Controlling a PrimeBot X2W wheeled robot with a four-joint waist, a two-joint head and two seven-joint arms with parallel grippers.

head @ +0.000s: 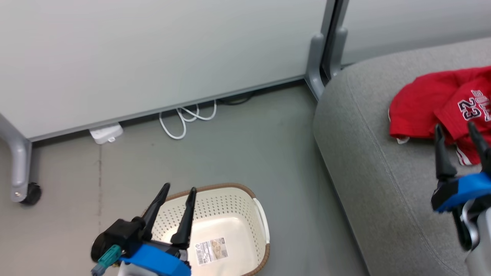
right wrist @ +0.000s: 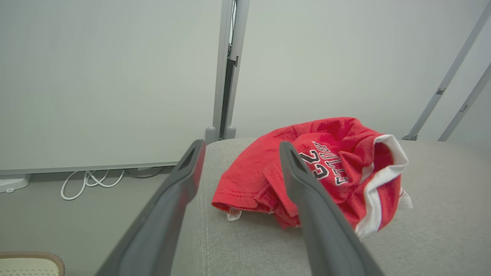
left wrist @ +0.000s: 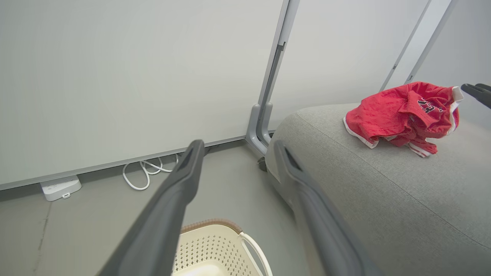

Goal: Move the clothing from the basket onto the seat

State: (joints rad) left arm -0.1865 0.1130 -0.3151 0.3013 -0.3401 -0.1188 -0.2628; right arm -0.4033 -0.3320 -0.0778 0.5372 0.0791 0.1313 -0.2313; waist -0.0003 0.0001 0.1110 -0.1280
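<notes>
The red clothing (head: 441,103) with white trim and "BULLS 23" lettering lies crumpled on the grey seat (head: 368,161), also seen as a heap of clothing (left wrist: 402,115) (right wrist: 326,168). The cream basket (head: 226,226) with a brown rim stands on the floor, holding nothing but a label sticker on its bottom. My left gripper (head: 178,189) hovers open over the basket's left side. My right gripper (head: 456,128) is open just above the seat, close to the near side of the clothing, with nothing between its fingers.
A pale partition wall on grey legs with castors (head: 28,193) stands behind. White cable loops (head: 188,119) and a white power adapter (head: 105,133) lie on the grey floor by the wall. Bare floor lies between basket and seat.
</notes>
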